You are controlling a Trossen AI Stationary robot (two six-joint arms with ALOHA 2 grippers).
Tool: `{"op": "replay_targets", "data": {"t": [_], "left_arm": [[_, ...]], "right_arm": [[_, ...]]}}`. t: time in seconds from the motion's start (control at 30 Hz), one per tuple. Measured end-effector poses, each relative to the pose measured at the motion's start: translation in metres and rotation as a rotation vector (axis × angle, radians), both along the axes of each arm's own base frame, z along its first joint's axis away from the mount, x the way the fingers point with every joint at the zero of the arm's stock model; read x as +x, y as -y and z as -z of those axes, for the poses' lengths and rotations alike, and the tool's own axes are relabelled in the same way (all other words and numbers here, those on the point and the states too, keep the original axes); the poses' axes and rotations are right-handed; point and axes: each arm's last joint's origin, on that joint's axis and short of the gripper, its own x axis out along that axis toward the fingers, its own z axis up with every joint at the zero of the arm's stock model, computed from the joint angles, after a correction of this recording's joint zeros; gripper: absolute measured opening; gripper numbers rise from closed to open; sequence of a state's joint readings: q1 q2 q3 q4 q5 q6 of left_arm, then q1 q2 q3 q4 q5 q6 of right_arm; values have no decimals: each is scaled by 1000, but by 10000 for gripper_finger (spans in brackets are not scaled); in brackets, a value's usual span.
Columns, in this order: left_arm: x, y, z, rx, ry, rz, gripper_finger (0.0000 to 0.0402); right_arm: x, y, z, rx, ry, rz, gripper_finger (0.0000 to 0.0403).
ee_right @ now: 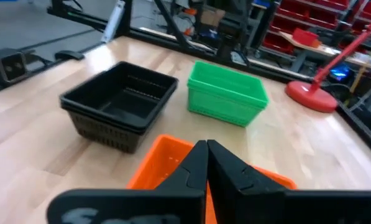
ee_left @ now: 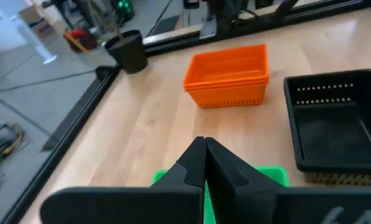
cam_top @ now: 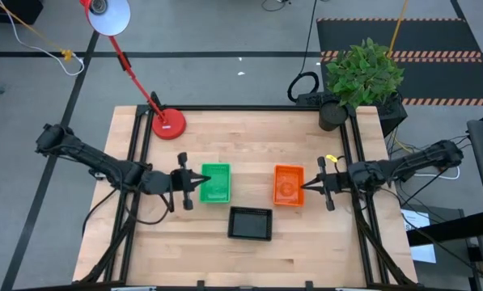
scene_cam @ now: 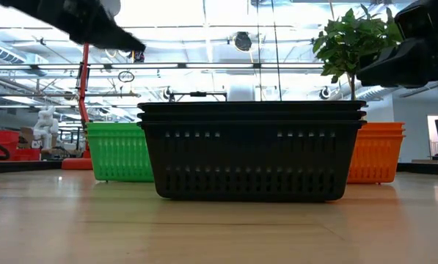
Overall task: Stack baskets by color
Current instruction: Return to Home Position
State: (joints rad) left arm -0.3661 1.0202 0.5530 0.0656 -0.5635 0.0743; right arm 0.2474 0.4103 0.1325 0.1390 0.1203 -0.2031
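Three stacks of nested baskets stand on their bottoms on the wooden table: green [cam_top: 215, 183] at the middle left, orange [cam_top: 288, 184] at the middle right, and black [cam_top: 250, 223] nearer the front edge. In the low view the black stack [scene_cam: 252, 150] stands in front, with green [scene_cam: 119, 150] and orange [scene_cam: 376, 150] behind it. My left gripper [cam_top: 197, 183] is shut and hovers over the green stack's left rim [ee_left: 275, 176]. My right gripper [cam_top: 308, 186] is shut and hovers over the orange stack's right rim [ee_right: 166, 165]. Both hold nothing.
A red lamp base [cam_top: 169, 123] stands at the far left of the table, its arm slanting up to a white shade. A black pot [cam_top: 332, 113] with a green plant stands at the far right corner. Dark frame rails run along the table's sides.
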Motion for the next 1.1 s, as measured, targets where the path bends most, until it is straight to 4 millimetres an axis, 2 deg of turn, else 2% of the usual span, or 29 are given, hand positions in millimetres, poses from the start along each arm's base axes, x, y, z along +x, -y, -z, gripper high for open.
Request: {"op": "replay_targets", "data": {"t": [0.3, 0.67, 1.1], "left_arm": [[-37, -27, 35, -53, 200, 90, 8], [-74, -40, 69, -97, 347, 138, 7], [-82, -40, 59, -113, 437, 208, 5]], "right_arm": [[-2, 3, 13, 14, -22, -14, 0], [-7, 4, 5, 19, 79, -10, 0], [-16, 6, -1, 23, 149, -14, 0]]}}
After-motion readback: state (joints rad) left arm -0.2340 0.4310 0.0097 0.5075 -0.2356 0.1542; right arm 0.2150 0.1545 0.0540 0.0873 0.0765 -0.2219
